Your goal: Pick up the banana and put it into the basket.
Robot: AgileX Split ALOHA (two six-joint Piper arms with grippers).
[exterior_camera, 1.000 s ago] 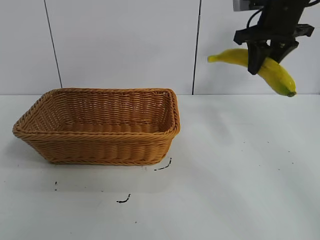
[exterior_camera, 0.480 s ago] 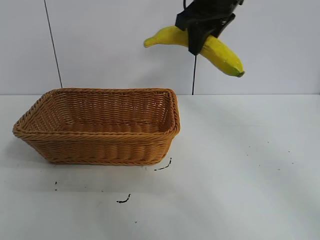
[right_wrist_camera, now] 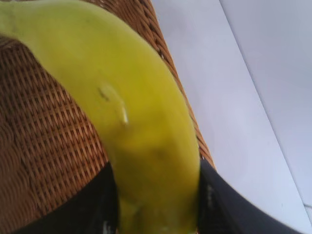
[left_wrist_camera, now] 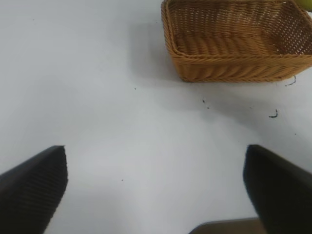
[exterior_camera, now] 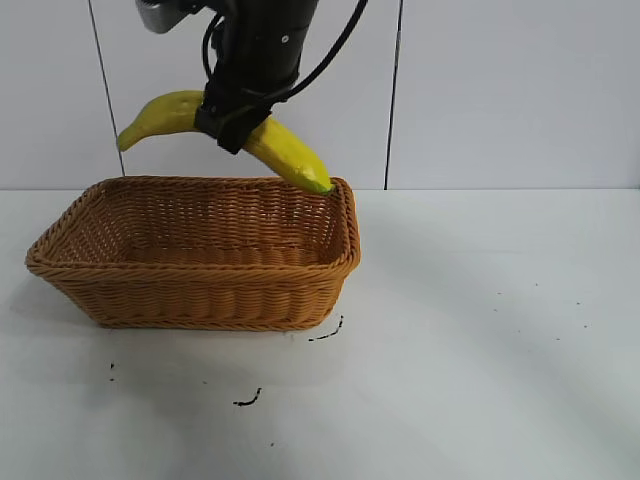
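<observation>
My right gripper [exterior_camera: 235,125] is shut on the yellow banana [exterior_camera: 285,152] and holds it in the air over the back of the tan wicker basket [exterior_camera: 200,290]. The banana's greenish tip hangs just above the basket's back right rim. In the right wrist view the banana [right_wrist_camera: 131,122] fills the space between my black fingers [right_wrist_camera: 217,204], with the basket's weave [right_wrist_camera: 44,146] under it. My left gripper [left_wrist_camera: 156,190] is open and empty above bare table, well away from the basket [left_wrist_camera: 234,68]; it is out of the exterior view.
The white table [exterior_camera: 480,340] carries a few small black marks [exterior_camera: 248,400] in front of the basket. A pale panelled wall [exterior_camera: 500,90] stands behind.
My right gripper has carried the banana leftward and lower, from the upper right to above the basket's back. The basket has not moved.
</observation>
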